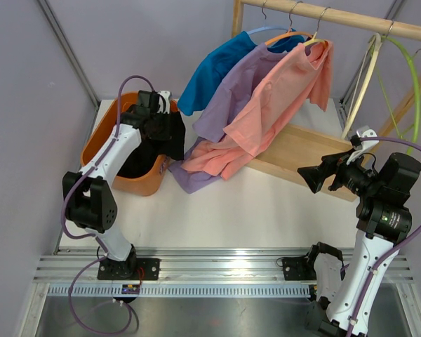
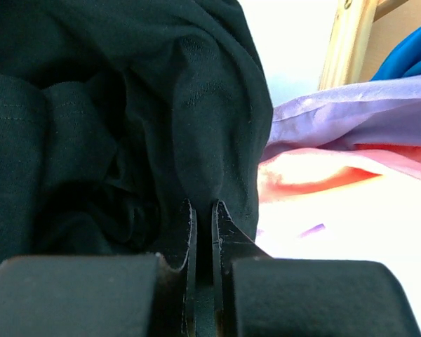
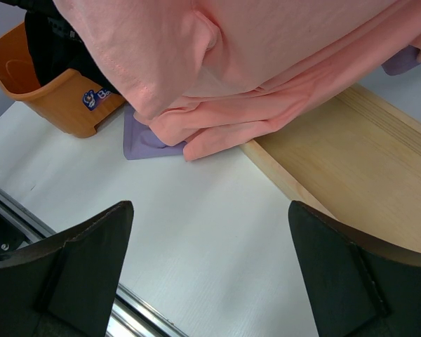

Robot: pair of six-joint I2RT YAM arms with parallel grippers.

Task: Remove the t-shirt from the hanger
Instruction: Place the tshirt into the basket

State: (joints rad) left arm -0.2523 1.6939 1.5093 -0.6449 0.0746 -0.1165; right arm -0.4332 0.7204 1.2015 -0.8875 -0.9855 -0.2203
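Left gripper (image 2: pixel 203 209) is clamped on a fold of the black shirt (image 2: pixel 91 119), right gripper (image 3: pixel 210 210) gaping. Light, floppy cloth I'd say, so pinch a bunched fold.

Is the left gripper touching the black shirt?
Touching. The left wrist view shows the left gripper closed on a fold of the black shirt.
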